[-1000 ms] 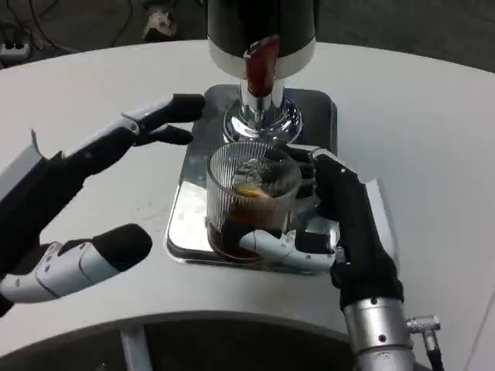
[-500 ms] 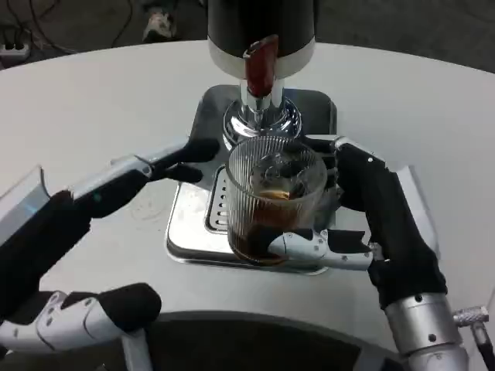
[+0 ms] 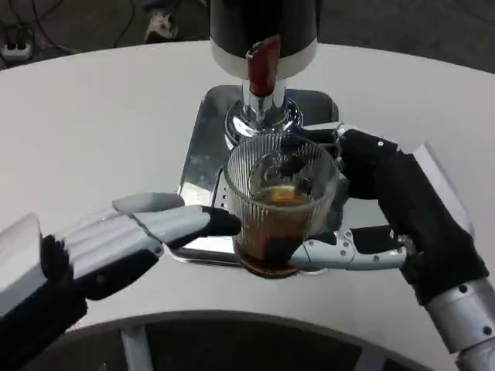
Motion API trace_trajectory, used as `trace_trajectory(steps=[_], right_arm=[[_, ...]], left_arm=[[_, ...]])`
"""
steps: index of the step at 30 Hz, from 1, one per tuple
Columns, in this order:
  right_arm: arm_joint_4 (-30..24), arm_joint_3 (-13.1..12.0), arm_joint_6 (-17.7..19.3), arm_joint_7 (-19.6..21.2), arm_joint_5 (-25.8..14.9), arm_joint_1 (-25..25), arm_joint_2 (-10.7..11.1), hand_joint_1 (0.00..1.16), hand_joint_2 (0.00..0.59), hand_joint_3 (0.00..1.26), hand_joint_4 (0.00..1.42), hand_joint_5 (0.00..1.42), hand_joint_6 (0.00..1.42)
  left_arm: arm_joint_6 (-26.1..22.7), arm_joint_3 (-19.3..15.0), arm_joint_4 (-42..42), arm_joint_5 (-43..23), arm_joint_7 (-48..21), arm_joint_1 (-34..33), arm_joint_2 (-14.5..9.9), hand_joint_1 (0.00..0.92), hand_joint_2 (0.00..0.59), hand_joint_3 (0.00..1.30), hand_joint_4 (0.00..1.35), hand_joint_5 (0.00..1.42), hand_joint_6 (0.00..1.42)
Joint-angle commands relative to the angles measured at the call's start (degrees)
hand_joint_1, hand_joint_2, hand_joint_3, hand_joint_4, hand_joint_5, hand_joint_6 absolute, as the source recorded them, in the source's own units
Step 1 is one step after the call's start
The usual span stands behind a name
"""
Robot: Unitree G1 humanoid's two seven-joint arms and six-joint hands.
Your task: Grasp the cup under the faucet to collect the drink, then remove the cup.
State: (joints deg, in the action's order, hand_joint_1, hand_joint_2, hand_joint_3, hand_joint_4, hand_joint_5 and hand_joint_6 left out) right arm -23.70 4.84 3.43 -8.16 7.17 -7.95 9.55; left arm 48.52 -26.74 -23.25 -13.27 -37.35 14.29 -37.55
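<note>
A ribbed clear glass cup (image 3: 280, 202) holds dark drink in its lower half and is gripped by my right hand (image 3: 379, 209), thumb across its near side and fingers behind it. The cup is raised in front of the chrome faucet (image 3: 261, 97) with its red tap lever (image 3: 263, 63), over the near edge of the steel drip tray (image 3: 203, 154). My left hand (image 3: 135, 236) hovers low at the left with fingers stretched toward the cup's base and holds nothing. I cannot tell if its fingertips touch the glass.
The black dispenser body (image 3: 263, 23) stands at the back centre on the round white table (image 3: 93, 124). The table's near edge curves just below both hands. Cables and a power strip (image 3: 15, 50) lie on the floor at the far left.
My right hand has drawn the cup nearer and a little right, off the tray's centre. My left hand has swung down and in from the tray's left side toward the cup's base.
</note>
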Motion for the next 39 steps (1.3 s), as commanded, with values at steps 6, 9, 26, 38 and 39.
trace_trajectory(steps=[6,9,26,38,39], right_arm=[[-7.23,-1.72,-3.19,-3.96,-3.58,2.13,1.81,0.93,0.061,0.88,0.88,1.09,1.13],[-8.74,-2.08,-4.56,-4.68,-4.02,2.5,2.31,0.93,0.061,0.88,0.88,1.09,1.13],[-18.78,-6.9,-11.88,-9.39,-8.56,6.51,6.71,0.92,0.058,0.89,0.9,1.09,1.15],[-24.44,-9.42,-16.61,-11.1,-12.1,8.26,9.7,0.92,0.06,0.89,0.9,1.09,1.15],[-24.61,-9.5,-16.81,-11.13,-12.18,8.23,9.85,0.91,0.061,0.89,0.9,1.09,1.15]], left_arm=[[3.86,-4.57,-2.28,-0.05,0.34,5.7,-0.27,0.0,0.154,0.2,0.14,0.2,0.11],[4.24,-6.03,-3.01,-0.24,0.32,7.58,-0.3,0.0,0.154,0.2,0.13,0.19,0.1],[9.16,-13.0,-7.37,3.29,-0.8,12.87,-2.89,0.0,0.152,0.13,0.0,0.03,0.0],[12.14,-14.17,-8.12,2.79,-0.21,15.57,-3.46,0.0,0.15,0.13,0.0,0.01,0.0],[12.2,-14.37,-8.11,2.66,-0.17,15.74,-3.45,0.0,0.15,0.13,0.0,0.01,0.0]])
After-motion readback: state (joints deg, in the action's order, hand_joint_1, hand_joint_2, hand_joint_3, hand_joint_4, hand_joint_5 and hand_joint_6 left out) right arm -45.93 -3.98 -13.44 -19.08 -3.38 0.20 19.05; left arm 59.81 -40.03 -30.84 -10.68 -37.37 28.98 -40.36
